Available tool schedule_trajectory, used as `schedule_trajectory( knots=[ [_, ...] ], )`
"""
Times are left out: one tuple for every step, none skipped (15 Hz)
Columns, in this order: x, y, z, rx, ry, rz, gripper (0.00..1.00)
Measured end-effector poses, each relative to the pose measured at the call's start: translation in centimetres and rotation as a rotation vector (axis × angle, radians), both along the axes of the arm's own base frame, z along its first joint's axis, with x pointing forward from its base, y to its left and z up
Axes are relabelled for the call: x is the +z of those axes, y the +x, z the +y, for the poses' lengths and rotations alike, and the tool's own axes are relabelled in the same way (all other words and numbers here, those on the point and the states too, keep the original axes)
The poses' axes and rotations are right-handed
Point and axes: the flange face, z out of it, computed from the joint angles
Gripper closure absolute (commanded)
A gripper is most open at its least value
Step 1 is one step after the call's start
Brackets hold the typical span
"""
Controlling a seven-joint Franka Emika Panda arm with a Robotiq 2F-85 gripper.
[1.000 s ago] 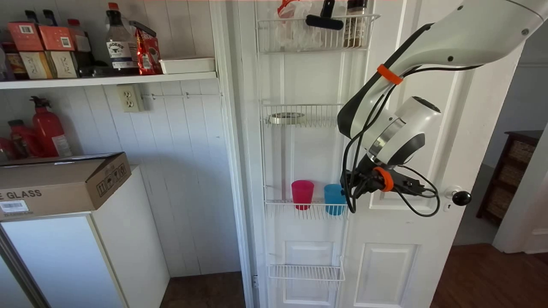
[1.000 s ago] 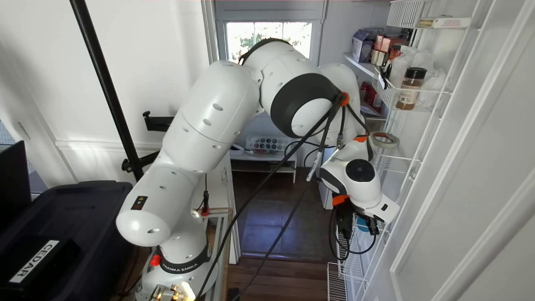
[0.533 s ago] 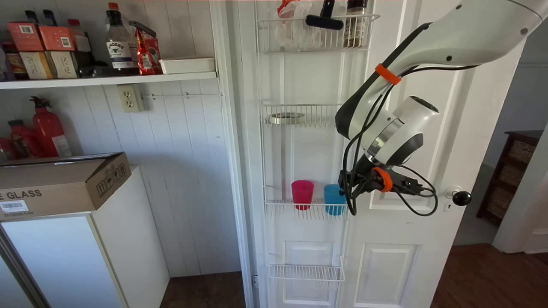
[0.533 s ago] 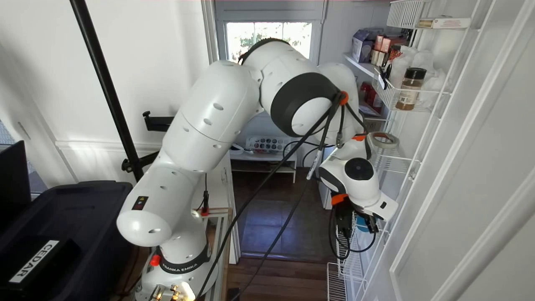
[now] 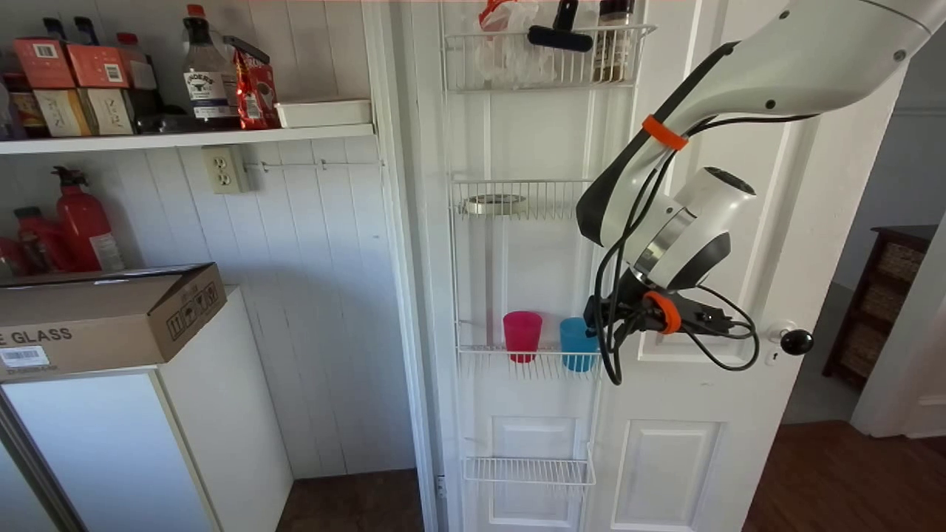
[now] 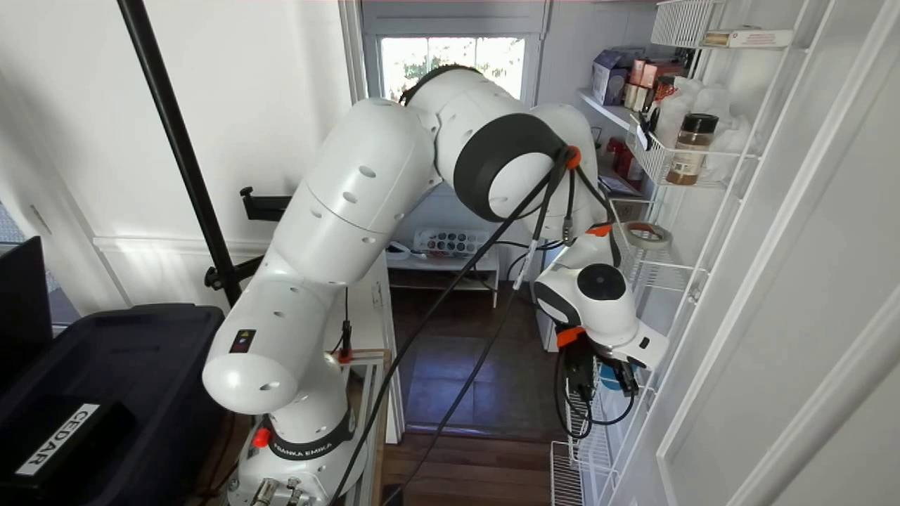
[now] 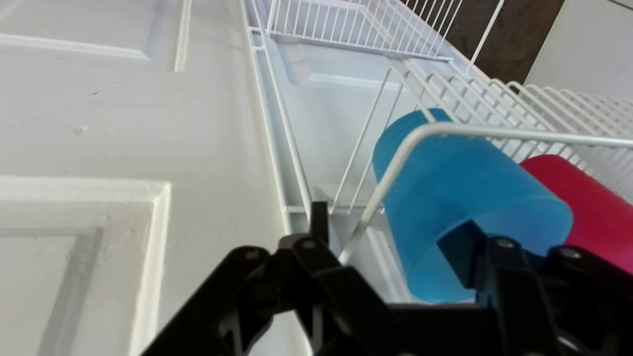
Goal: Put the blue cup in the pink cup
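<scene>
Movement is coming in small amounts: in both exterior views we are seeing the arm shifting slightly, our gripper staying about in place near the blue cup, while, in an exterior view, that cup and the pink cup are keeping their places in the wire basket. For the task, we are judging, this is serving as alignment before a grasp; the nesting is still waiting. The gripper's jaws are standing apart, clamping nothing. In the wrist view a fingertip is overlapping the blue cup's mouth, and we are not managing to tell whether it is dipping inside or hovering above. The opposite fingertip is showing beyond the basket's end wire, so closing here might be catching wire along with cup wall. The blue cup is standing upright just beside the pink one, mouth facing up, bright blue, tapering gently to its base, no handle showing, part of its inside looking paler than its outer wall.
</scene>
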Motion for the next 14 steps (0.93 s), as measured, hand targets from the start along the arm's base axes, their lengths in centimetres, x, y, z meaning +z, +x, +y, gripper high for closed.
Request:
schedule_trajectory(
  knots=[
    [0.0, 0.0, 0.1, 0.005, -0.006, -0.002, 0.20],
    [0.1, 0.0, 0.3, 0.009, -0.011, -0.005, 0.20],
    [0.3, 0.0, 0.4, 0.013, -0.017, -0.009, 0.31],
    [0.5, 0.0, 0.5, 0.017, -0.023, -0.014, 0.44],
    [0.7, 0.1, 0.5, 0.021, -0.028, -0.019, 0.51],
    [0.9, 0.1, 0.6, 0.024, -0.033, -0.023, 0.58],
    [1.1, 0.2, 0.7, 0.027, -0.036, -0.026, 0.65],
    [1.2, 0.2, 0.8, 0.029, -0.038, -0.028, 0.73],
    [1.3, 0.2, 0.8, 0.031, -0.038, -0.029, 0.79],
    [1.3, 0.2, 0.8, 0.031, -0.037, -0.030, 0.87],
    [1.3, 0.2, 0.8, 0.032, -0.035, -0.029, 0.93],
    [1.3, 0.3, 0.8, 0.033, -0.033, -0.027, 1.00],
    [1.3, 0.3, 0.8, 0.034, -0.031, -0.026, 1.00],
    [1.3, 0.3, 0.8, 0.035, -0.029, -0.024, 1.00]
  ],
)
